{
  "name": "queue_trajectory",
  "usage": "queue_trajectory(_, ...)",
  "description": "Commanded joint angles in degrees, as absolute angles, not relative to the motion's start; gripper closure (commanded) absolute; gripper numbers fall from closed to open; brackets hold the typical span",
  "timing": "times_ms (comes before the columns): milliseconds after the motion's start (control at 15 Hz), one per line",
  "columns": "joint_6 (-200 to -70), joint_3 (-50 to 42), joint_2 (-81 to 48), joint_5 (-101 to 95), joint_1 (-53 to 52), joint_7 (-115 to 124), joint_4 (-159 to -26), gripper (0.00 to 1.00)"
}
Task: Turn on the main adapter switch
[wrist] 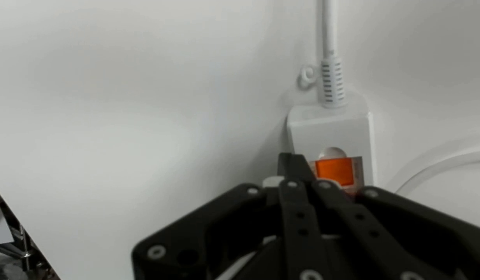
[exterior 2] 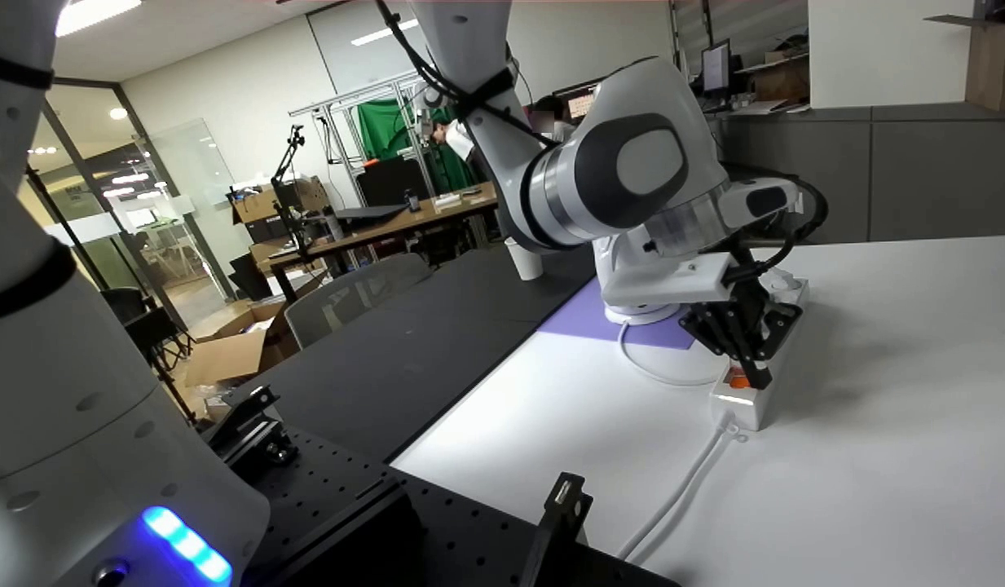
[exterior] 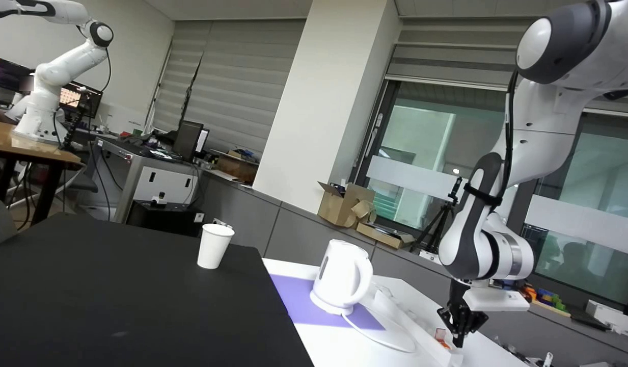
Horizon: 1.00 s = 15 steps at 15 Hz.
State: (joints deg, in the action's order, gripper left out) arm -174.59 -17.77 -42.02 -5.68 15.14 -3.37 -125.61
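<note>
The white main adapter (wrist: 350,136) lies on a white table (exterior 2: 893,408), a white jug (exterior: 337,278) near it. At the adapter's orange switch (wrist: 335,171), the gripper (exterior 2: 755,378) points down, fingers (wrist: 292,167) together, gripping nothing; whether it touches is unclear

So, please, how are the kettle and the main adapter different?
The kettle stands tall; the main adapter lies low and long. The kettle has a side handle; the main adapter has an orange switch. The kettle stands on a purple sheet; the main adapter lies on the white table. Both are white.
</note>
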Motion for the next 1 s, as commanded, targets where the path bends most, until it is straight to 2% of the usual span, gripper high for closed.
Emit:
queue_trajectory(0,-172.5,-16.7,-41.7,-4.3,16.1,-3.1,-124.5,1.0)
queue_trajectory(933,-173.2,-17.5,-42.1,-4.4,15.0,-3.2,-125.6,1.0)
